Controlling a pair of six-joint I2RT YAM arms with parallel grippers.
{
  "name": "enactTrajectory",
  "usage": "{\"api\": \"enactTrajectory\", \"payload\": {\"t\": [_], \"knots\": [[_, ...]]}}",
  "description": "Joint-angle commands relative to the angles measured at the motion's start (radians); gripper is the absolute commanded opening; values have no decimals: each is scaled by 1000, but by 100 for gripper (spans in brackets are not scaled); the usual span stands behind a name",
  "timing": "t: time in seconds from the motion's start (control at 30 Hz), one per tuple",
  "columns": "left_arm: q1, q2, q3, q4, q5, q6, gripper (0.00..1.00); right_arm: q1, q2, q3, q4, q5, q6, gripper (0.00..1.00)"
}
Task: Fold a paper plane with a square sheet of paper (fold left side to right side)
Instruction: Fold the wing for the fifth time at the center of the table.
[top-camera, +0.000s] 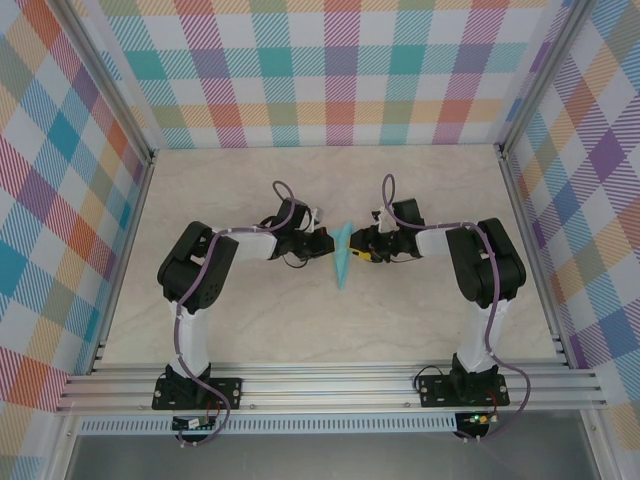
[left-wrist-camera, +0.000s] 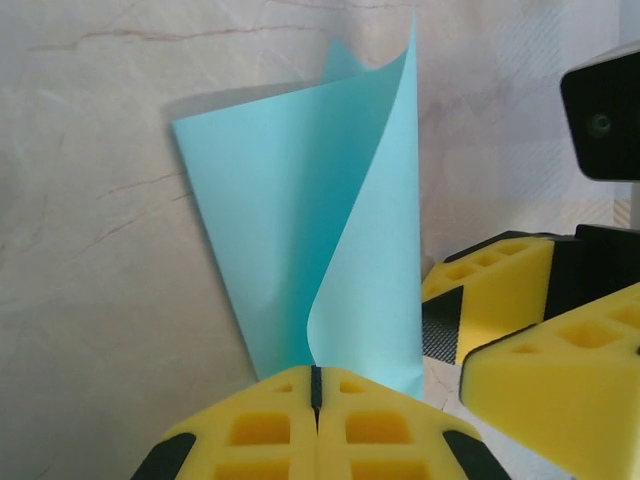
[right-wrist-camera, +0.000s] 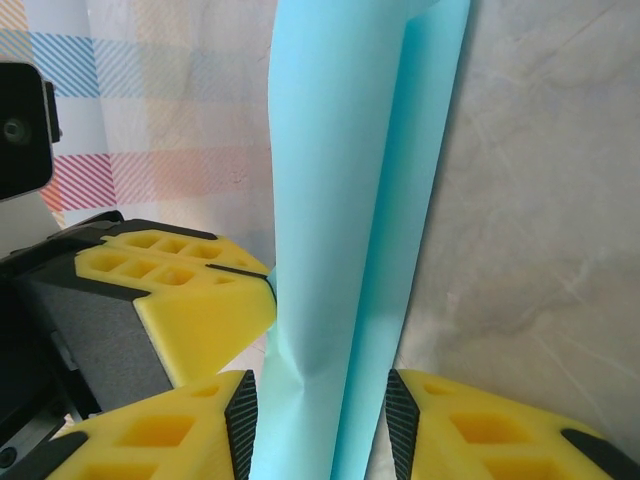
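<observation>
Turquoise paper plane (top-camera: 342, 255) held between both grippers, mid-table.
Left gripper (left-wrist-camera: 316, 392) clamped tight on its edge; right gripper (right-wrist-camera: 320, 410) part-open, fingers straddling the folded strip.

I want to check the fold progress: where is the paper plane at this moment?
In the top view the paper plane sits mid-table between the two wrists, with the left gripper shut on it and the right gripper around its other side.

2 black arms (top-camera: 200, 265), yellow fingers (left-wrist-camera: 290, 425)
</observation>
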Motion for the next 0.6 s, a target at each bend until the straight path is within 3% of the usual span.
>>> {"api": "enactTrajectory", "payload": {"t": [0.0, 0.57], "knots": [[9, -31, -20, 18, -3, 22, 0, 8, 16, 6, -47, 18, -25, 41], [9, 35, 17, 22, 4, 14, 0, 8, 5, 13, -57, 10, -34, 41]]}}
